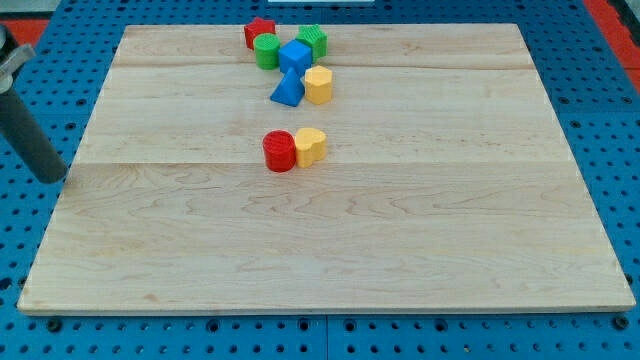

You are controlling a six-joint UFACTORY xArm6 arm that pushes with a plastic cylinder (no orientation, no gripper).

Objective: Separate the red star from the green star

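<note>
The red star [259, 32] sits at the top of the wooden board [330, 220], touching a green cylinder [267, 51]. The green star [313, 40] lies to its right, beyond a blue cube [295, 56] that sits between and slightly below them. My rod comes in at the view's far left, and my tip [52, 176] passes just off the board's left edge, far from all the blocks.
A blue triangular block [288, 88] and a yellow block [318, 85] lie below the top cluster. A red cylinder [279, 151] and another yellow block [311, 146] touch near the board's middle. Blue pegboard surrounds the board.
</note>
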